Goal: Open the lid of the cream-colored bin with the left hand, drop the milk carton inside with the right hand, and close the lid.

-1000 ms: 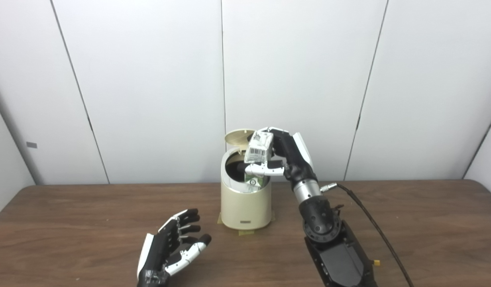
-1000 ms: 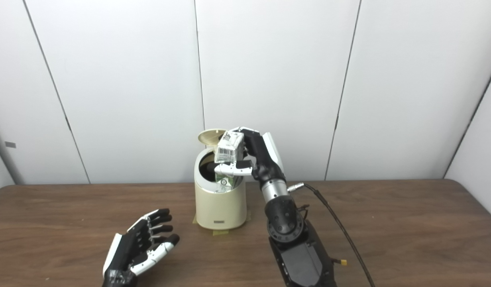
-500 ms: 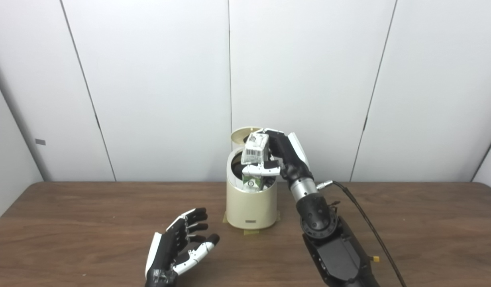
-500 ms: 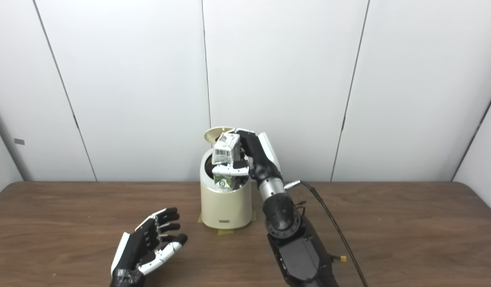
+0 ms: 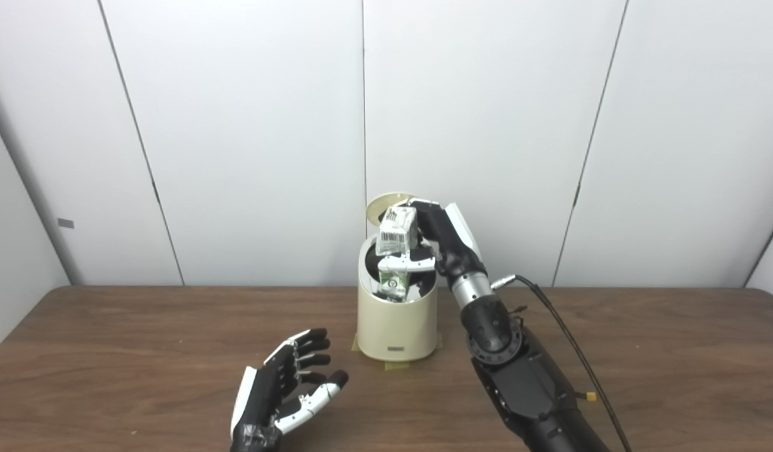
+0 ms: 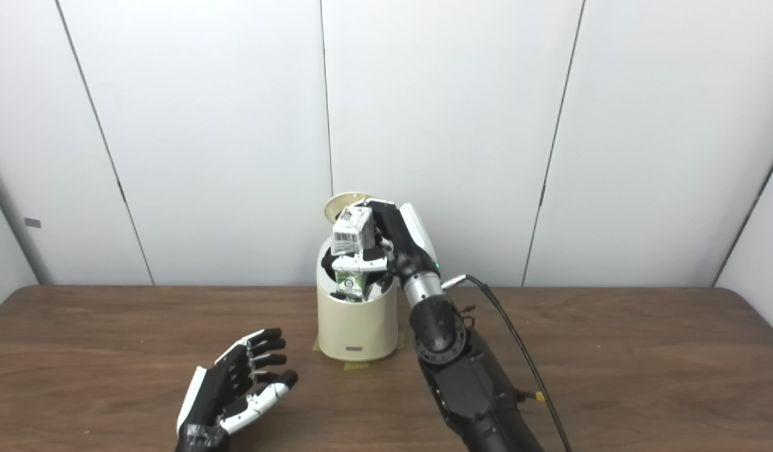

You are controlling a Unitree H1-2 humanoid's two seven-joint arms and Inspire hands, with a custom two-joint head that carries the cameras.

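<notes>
At the left, the left hand (image 5: 286, 392) is held low over the brown table (image 5: 110, 351), near the front edge. Its palm is turned to the right and its fingers (image 5: 305, 351) are half curled, and nothing is held in it. It is set well apart from the bin, in front of it and to the left. In the middle, the cream-colored bin (image 5: 396, 320) is stood upright on the table, close to the white wall (image 5: 236, 125). A bit of tape (image 5: 396, 365) can be seen under its front edge. The round lid (image 5: 386, 202) is tipped up and back behind the opening, so the bin is open and its dark inside can be seen. The milk carton (image 5: 396, 251) is held right over the opening, standing nearly upright and tipped a little. Its lower end, with a green patch, is already down inside the rim, and its white top with the black bar code is still above the rim. The carton is gripped by the right hand (image 5: 437, 242), with fingers wrapped around its top and a white thumb pressed across its middle. To the right, the black right arm (image 5: 518, 376) is stretched up from the bottom edge to the bin, leaning to the left. A black cable (image 5: 568, 339) is run from the wrist down over the table to the right.
</notes>
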